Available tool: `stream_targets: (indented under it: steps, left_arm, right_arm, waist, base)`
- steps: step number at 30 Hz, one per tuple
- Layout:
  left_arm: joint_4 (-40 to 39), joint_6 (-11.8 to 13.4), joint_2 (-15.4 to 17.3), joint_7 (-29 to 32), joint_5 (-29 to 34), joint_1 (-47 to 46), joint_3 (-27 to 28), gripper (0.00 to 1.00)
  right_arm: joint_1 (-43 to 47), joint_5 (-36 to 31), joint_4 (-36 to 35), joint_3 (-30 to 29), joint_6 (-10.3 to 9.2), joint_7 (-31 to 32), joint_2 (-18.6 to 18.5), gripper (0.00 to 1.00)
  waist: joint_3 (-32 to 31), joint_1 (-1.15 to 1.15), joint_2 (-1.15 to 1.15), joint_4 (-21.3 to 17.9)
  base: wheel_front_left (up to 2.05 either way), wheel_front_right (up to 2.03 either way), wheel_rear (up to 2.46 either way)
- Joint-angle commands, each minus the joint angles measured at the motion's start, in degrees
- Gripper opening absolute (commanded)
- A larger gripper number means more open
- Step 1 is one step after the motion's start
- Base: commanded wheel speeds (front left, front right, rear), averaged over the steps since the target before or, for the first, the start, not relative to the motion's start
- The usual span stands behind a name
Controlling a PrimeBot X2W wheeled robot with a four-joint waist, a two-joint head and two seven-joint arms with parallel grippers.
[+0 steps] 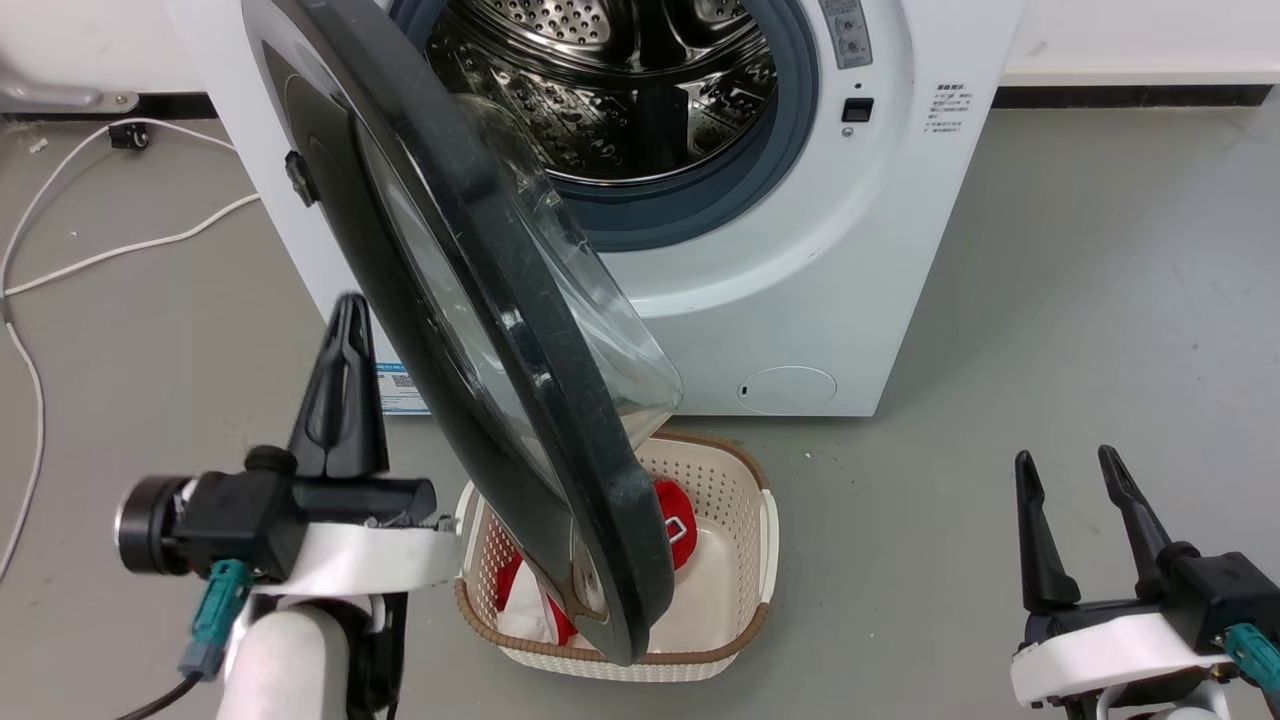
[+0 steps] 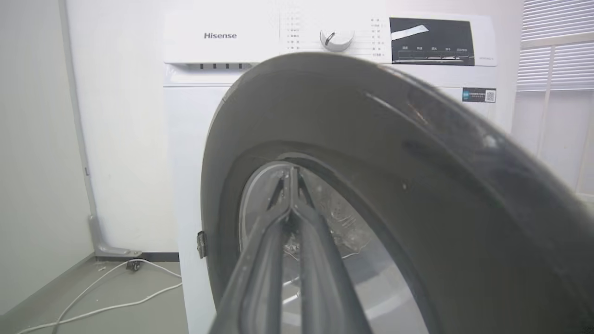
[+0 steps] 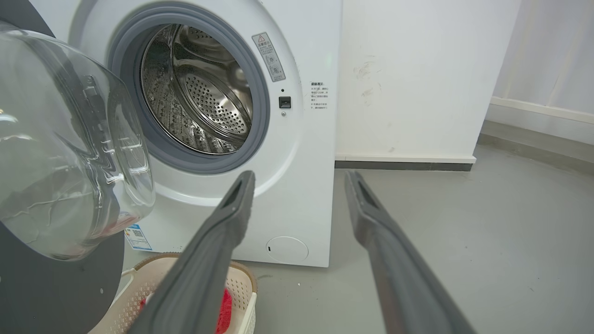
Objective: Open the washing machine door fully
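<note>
Half swung from the white machine (image 1: 850, 300), above the basket (image 1: 745, 480), the washing machine door (image 1: 520, 330) should, I judge, be carried leftward in a smooth arc about its hinge (image 1: 297, 178) by the left gripper (image 1: 350, 310), jaws together beside its glossy black frame and bulging clear bowl, the right gripper (image 1: 1065, 458) idle, jaws apart.

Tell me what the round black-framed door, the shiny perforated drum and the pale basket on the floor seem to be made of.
Round black-framed door: probably glossy plastic frame, clear glass or plastic bowl, reflections show. Perforated drum: polished steel, mirror-like shine. Pale basket: likely matt moulded plastic, punched holes, brown woven-look rim.
</note>
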Motion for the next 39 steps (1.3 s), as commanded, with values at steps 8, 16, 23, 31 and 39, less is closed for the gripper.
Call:
stream_targets:
  steps: [8,16,23,31,39]
  left_arm:
    - [-16.3,0.9,-0.1,-0.1,2.5,-3.7,-2.3,0.0]
    - [-26.5,0.0,-0.1,-0.1,4.1,-4.4,-8.1,0.0]
    - [-24.2,-3.2,-0.1,1.5,3.9,-1.0,-19.6,0.0]
    - [-18.6,-4.4,1.2,6.2,2.6,3.5,-29.3,0.0]
    - [-14.3,-4.5,2.9,10.1,0.3,8.7,-31.7,0.0]
  right_arm:
    - [-1.2,0.8,0.4,0.1,-0.04,-0.2,0.2,1.0]
    - [-1.6,1.1,0.9,0.0,-0.04,-0.3,0.2,1.0]
    - [-1.6,1.5,1.6,0.2,-0.04,-0.3,0.2,1.0]
    - [-1.4,1.6,2.2,0.3,-0.04,-0.3,0.2,1.0]
    - [-0.8,1.6,2.6,0.5,-0.04,0.0,0.2,1.0]
  waist:
    - [0.1,0.0,0.0,0.0]
    - [0.2,0.0,0.0,-0.1]
    - [0.1,0.0,0.0,-0.2]
    - [-0.3,0.0,0.0,-0.4]
    - [-0.5,0.0,0.0,-0.3]
  base:
    - [0.0,0.0,0.0]
    - [0.0,0.0,0.0]
    - [0.0,0.0,0.0]
    - [0.0,0.0,0.0]
    - [0.0,0.0,0.0]
